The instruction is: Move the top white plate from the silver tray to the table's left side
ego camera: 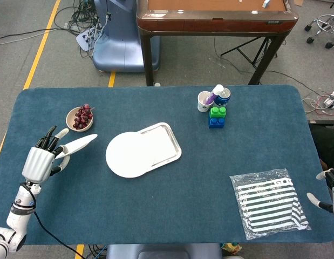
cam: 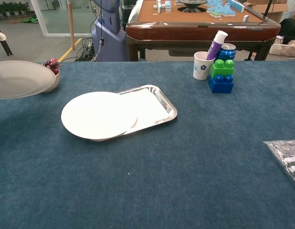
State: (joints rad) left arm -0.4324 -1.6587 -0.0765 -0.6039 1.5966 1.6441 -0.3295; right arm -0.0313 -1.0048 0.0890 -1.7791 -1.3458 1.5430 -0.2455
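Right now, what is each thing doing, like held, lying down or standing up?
top white plate: held up, tilted
left hand: holding that plate
second plate: lying on the tray
silver tray: flat on table
paper cup: upright, tube inside
right hand: mostly hidden

Top white plate (cam: 16, 78): held tilted above the table's left side.
Silver tray (ego camera: 168, 141): flat at centre, another plate (ego camera: 129, 155) overhanging it.

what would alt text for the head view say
The left hand holds a white plate edge-on above the left side of the blue table, near a bowl of grapes. Another plate rests on a silver tray at centre, with a cup, blocks and a striped bag to the right.
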